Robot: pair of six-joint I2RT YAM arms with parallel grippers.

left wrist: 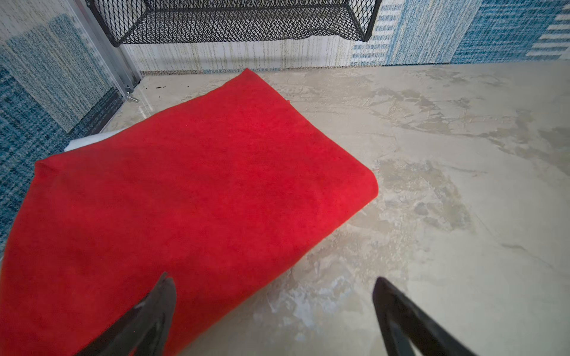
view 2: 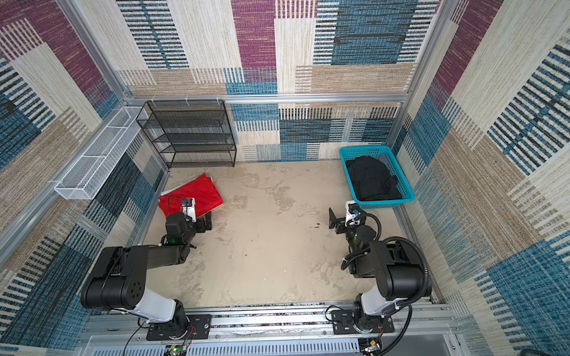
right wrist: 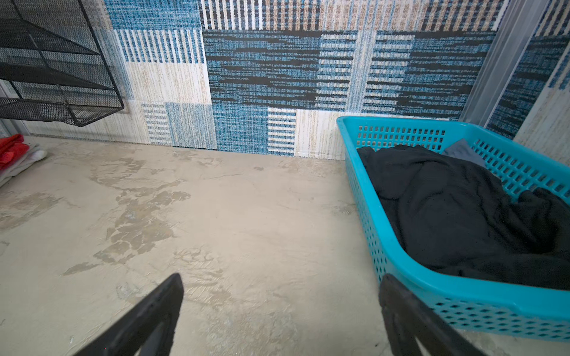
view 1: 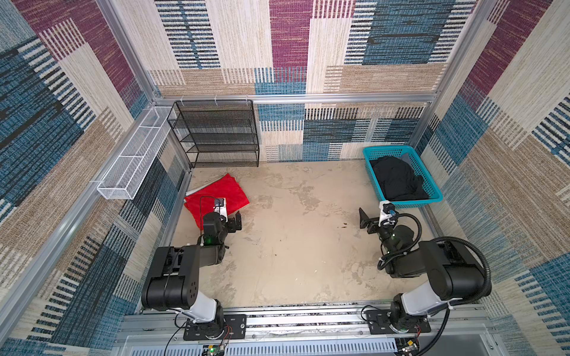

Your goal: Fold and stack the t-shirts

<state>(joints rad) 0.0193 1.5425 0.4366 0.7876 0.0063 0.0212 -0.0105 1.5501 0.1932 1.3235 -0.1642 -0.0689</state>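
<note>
Folded flat at left rear of table [view 1: 293, 246]: red t-shirt [view 1: 220, 192], over a pale layer, probably the white t-shirt [left wrist: 80, 143]. Crumpled inside teal basket [view 1: 387, 149], right rear: black t-shirt [view 1: 398, 180]. Spread wide and empty: left gripper [left wrist: 273, 277], at red t-shirt's near edge; right gripper [right wrist: 282, 276], just beside basket.

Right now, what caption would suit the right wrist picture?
Open right tool above the table, beside a teal basket holding a crumpled black shirt.
</note>
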